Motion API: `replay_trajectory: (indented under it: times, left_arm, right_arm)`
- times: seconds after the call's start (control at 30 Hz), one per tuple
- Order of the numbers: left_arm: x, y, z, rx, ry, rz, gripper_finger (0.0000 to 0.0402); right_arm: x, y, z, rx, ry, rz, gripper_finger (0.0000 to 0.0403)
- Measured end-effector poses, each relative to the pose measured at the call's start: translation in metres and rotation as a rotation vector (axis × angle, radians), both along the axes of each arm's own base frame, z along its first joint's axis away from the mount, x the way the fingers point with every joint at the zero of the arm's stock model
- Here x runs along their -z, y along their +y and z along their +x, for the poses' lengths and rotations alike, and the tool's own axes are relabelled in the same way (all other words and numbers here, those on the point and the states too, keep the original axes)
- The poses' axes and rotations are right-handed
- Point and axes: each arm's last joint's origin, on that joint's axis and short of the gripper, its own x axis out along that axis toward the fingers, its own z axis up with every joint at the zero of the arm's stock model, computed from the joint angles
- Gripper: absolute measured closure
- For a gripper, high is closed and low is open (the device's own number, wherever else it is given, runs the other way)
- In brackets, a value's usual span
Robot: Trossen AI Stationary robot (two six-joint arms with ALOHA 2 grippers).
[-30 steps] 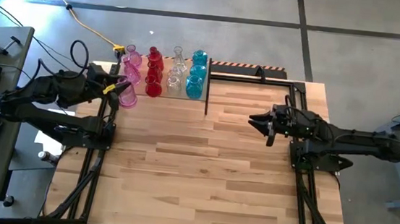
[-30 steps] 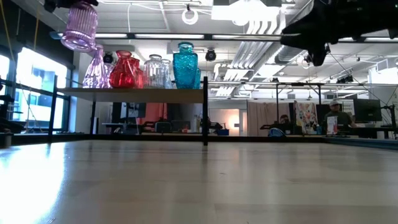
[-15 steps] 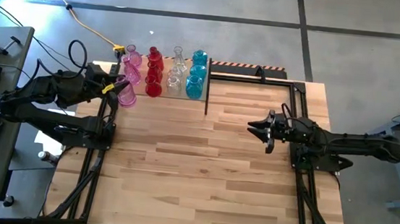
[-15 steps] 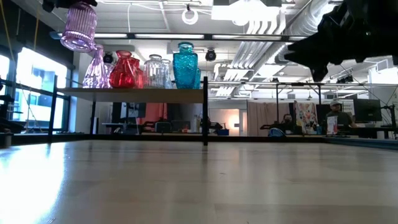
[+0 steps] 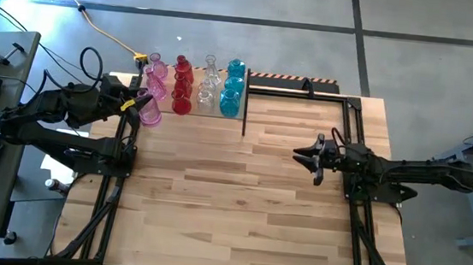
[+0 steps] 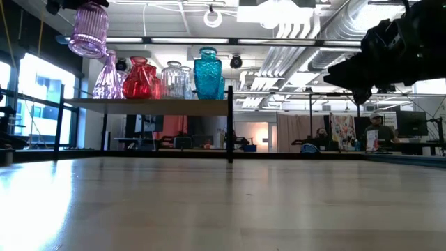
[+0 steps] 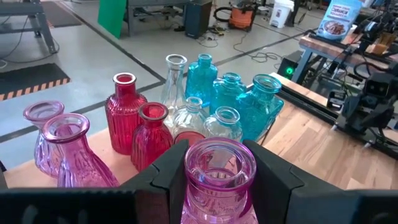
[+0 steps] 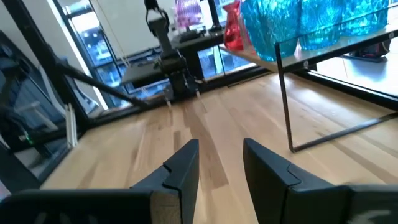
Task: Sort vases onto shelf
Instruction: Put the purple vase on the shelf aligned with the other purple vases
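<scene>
Held vase: pink ribbed vase, in the air just beside the shelf's front left corner.
Left gripper: clamped on that vase's neck.
Shelf load: pink vases, red vases, clear vases, teal vases, in colour rows.
Right gripper: empty, fingers slightly parted, above the tabletop, well right of the shelf.
Room: people at desks far behind the shelf.
</scene>
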Motion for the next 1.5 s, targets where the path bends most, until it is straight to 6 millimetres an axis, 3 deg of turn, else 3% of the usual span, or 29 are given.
replay_trajectory:
  times: [0.2, 0.57, 1.5]
  left_arm:
    - [0.000, 0.000, 0.000, -0.004, -0.002, 0.000, 0.0277]
    - [0.005, 0.000, -0.002, -0.024, 0.033, -0.021, 0.0277]
    - [0.007, 0.002, -0.004, -0.087, 0.081, 0.035, 0.0277]
  right_arm:
    - [0.004, 0.000, 0.000, 0.000, 0.046, -0.005, 0.0293]
    - [0.014, -0.001, -0.002, 0.063, 0.122, 0.182, 0.0293]
    - [0.022, -0.001, -0.003, 0.070, 0.202, 0.192, 0.0293]
